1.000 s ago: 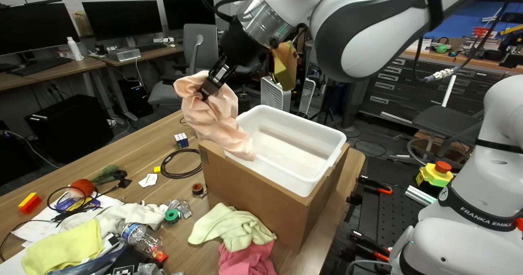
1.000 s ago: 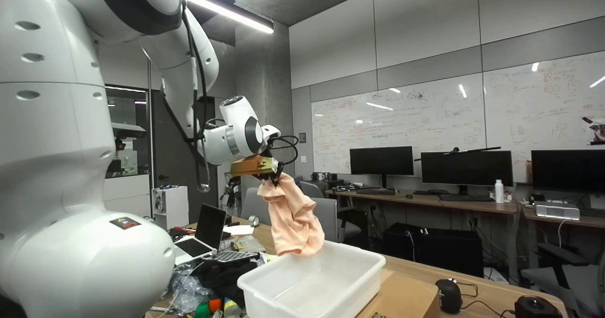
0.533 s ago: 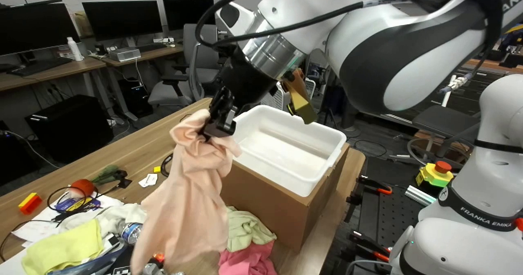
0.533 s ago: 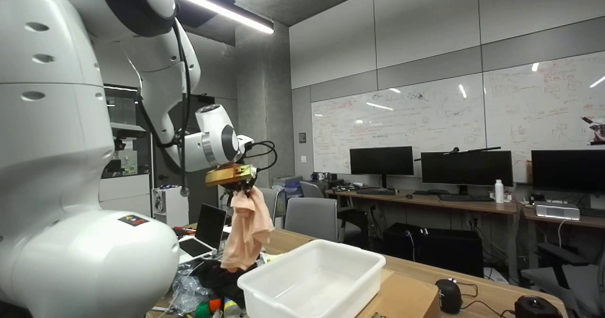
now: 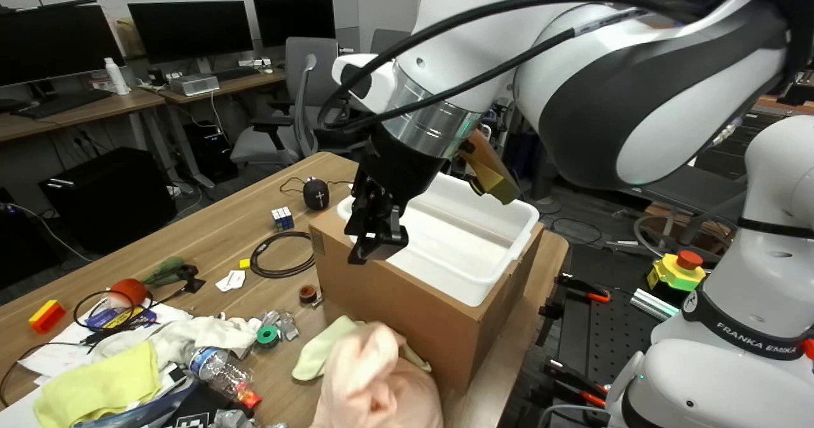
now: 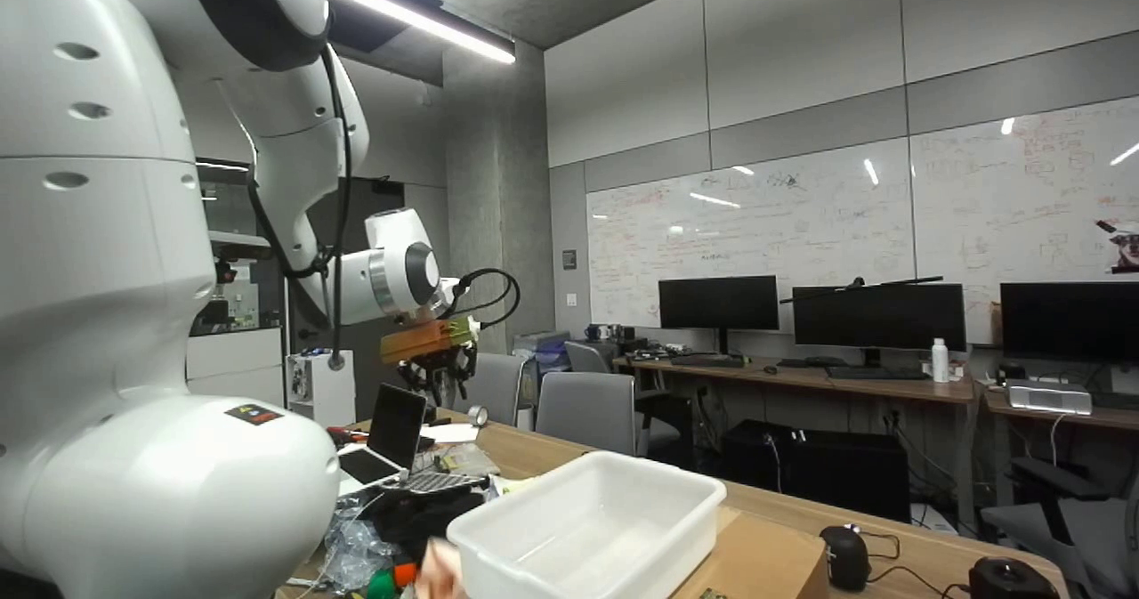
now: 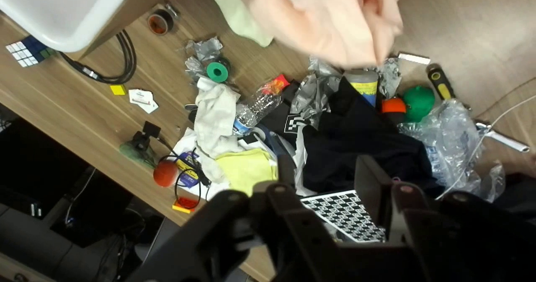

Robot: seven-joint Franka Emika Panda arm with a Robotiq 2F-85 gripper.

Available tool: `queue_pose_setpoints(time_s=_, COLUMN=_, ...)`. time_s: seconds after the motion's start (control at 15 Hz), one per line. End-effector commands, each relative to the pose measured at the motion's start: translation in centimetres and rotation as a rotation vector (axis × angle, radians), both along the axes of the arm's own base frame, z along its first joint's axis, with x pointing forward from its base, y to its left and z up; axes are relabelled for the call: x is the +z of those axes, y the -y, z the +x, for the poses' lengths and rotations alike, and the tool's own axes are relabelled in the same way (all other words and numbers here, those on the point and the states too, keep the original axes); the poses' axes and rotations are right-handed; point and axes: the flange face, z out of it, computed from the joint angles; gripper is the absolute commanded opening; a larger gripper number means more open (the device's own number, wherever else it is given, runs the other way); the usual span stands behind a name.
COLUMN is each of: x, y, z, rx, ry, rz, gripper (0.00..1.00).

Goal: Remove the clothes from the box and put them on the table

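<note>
Near the robot-side edge of the tabletop (image 5: 216,243), beside the box (image 5: 407,307), the blurred peach cloth (image 5: 381,386) is perhaps falling, free of the spread claw (image 7: 324,179). Landing lopsided, it could be sliding off.

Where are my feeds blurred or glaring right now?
Both exterior views: the peach cloth is smeared, probably by motion. In an exterior view, the ceiling light is blown out and the whiteboard carries white glare streaks. Wrist view: the end effector looks dark and out of focus.
</note>
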Motion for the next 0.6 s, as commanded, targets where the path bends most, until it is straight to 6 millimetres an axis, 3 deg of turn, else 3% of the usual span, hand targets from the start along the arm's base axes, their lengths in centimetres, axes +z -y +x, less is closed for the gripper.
queue_pose_setpoints(time_s=0.0, x=1.0, y=0.9, z=0.2, rx=0.030, ry=0.001, rz=-0.043, gripper=0.77)
queue_pose_setpoints(time_s=0.2, x=1.6, y=2.6, z=1.1, rx=-0.002, ry=0.026, rz=-0.070, gripper=1.00)
queue_pose_setpoints(time_s=0.33, x=2.7, y=5.0, z=2.3, rx=-0.069, ry=0.050, rz=-0.070, gripper=1.00)
queue_pose_setpoints(time_s=0.53, x=4.0, y=10.4, z=4.4, rx=-0.197, ry=0.109, rz=-0.084, gripper=1.00)
